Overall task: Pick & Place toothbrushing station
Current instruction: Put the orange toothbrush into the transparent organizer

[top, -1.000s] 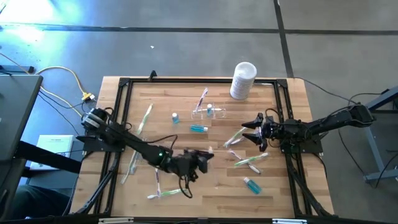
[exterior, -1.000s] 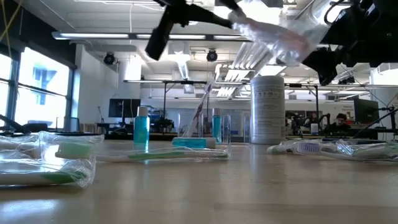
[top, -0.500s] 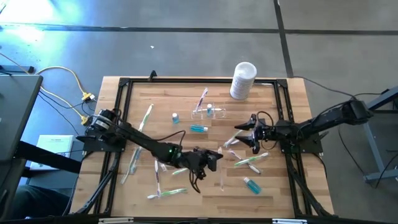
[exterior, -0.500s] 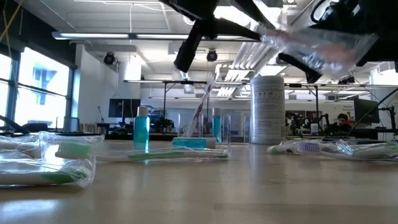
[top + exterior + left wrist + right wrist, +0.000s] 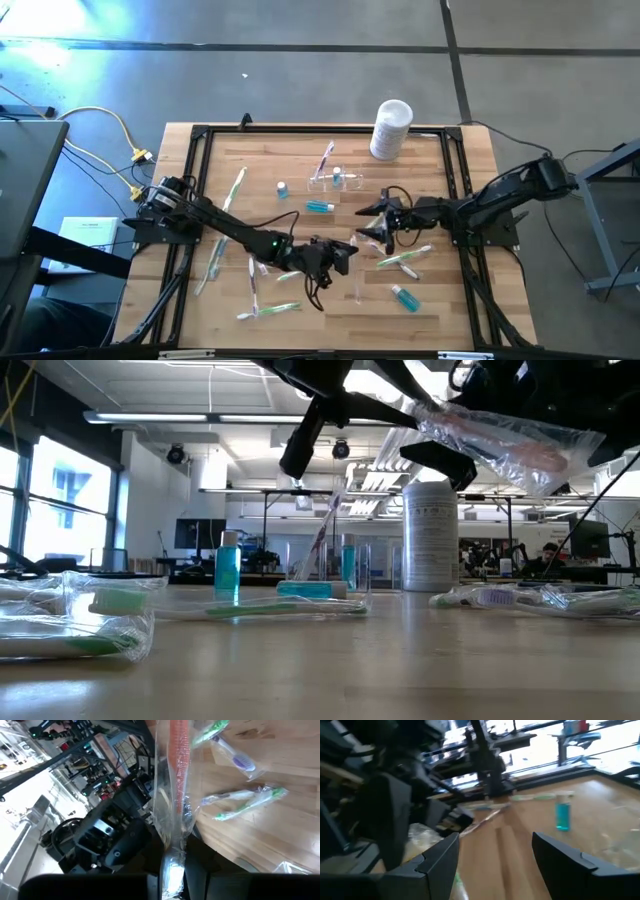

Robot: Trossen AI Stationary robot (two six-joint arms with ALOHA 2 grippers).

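Risk first: my left hand [image 5: 345, 250] is clenching the tail end of a wrapped toothbrush [image 5: 176, 795], and only the thin clear sleeve is sitting between the fingers. I'm judging the sleeve could slide out, or the orange brush could slip inside it, if the arm is swinging fast. My right hand [image 5: 375, 225] is hanging released just beside it over mid-bench, nothing between its fingers. The two hands are crowding each other, so a bump or a snagged wrapper is looking likely if either one is moving without the other giving way.

The toothbrushing station [image 5: 335, 180] is standing upright toward the back of the bench [image 5: 330, 315], near the white container [image 5: 391, 128], apart from both hands, with a pink brush leaning in it.

View differences: the high view is giving me the layout but the held wrapper is barely showing there. The low view is showing the wrapper [image 5: 510, 440] lifted well clear of the bench. The left wrist view is showing the pinch itself. The right wrist view is showing spread fingers [image 5: 440, 860] and a blue bottle [image 5: 562, 816] beyond.
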